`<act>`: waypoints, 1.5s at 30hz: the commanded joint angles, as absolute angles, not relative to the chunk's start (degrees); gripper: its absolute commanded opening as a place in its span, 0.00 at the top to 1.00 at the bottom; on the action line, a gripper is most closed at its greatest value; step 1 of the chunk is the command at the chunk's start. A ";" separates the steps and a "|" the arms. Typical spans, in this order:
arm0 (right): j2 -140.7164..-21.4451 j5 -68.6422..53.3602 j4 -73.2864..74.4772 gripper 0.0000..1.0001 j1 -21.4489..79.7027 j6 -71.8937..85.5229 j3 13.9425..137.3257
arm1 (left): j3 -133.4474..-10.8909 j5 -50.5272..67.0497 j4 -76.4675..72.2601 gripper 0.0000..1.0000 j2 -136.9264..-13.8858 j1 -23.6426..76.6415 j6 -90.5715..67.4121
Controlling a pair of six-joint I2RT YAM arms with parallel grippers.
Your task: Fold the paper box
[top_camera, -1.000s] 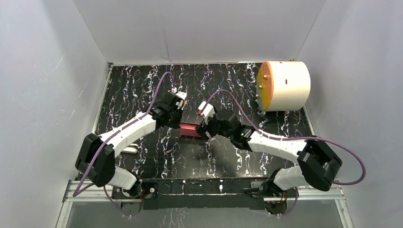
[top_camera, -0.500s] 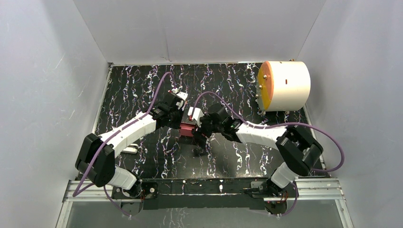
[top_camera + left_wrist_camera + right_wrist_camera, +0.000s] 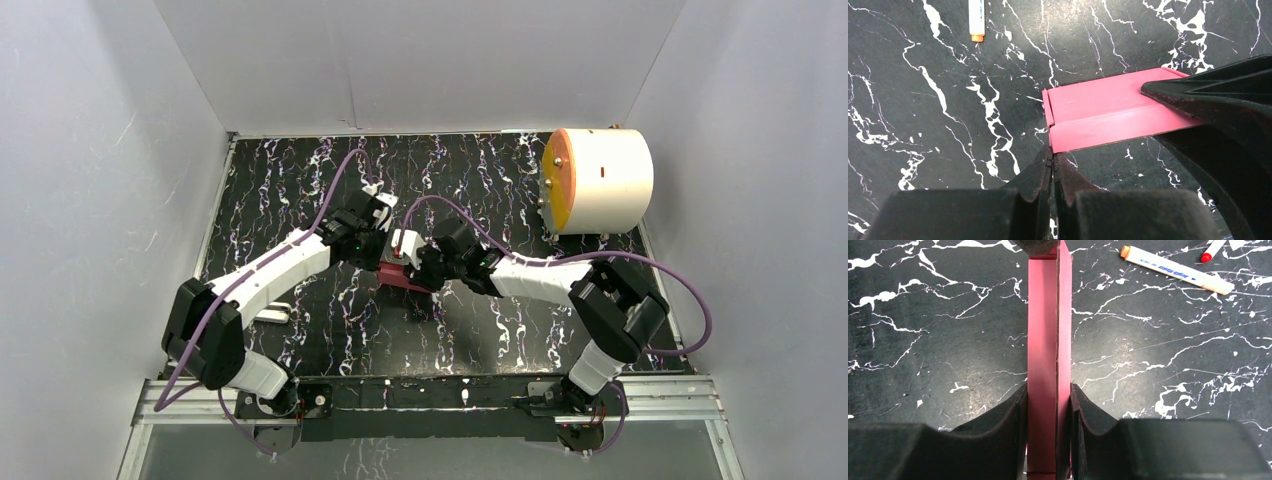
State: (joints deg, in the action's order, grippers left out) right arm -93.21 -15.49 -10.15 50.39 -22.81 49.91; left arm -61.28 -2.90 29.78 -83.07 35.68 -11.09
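You have bright, even overhead light; shadows under the arms [image 3: 285, 262] are soft. In the right wrist view the worktop [image 3: 1158, 370] shows dull sheen at 3 o'clock; fingers [image 3: 998, 425] at 6 o'clock blur beside the box [image 3: 1043, 340].

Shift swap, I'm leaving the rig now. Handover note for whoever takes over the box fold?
Left claw: shut, apparently pinching one end corner of the paper box.
Right claw: closed on the box's two long sides, at the other end.
Box: mid-table between both arms, held up off the table.
Done: the card is folded into a flat rectangular sleeve.
Left: the end flaps. These views don't show whether they are tucked.
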 commanded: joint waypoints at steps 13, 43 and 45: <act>-96.64 -9.08 -9.14 0.69 52.83 -25.18 53.52 | -71.94 2.42 41.13 1.00 -88.49 36.04 -15.09; -97.56 -9.40 -9.67 0.71 53.04 -24.28 53.17 | -62.89 -2.28 27.81 1.00 -86.25 35.95 -12.22; -97.48 -9.56 -9.67 0.71 53.04 -24.19 53.09 | -61.94 -2.11 26.94 1.00 -85.92 35.95 -12.30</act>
State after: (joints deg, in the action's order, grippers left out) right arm -95.13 -9.74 -9.78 52.51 -23.05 52.10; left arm -64.23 -5.23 31.59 -86.52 35.00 -12.75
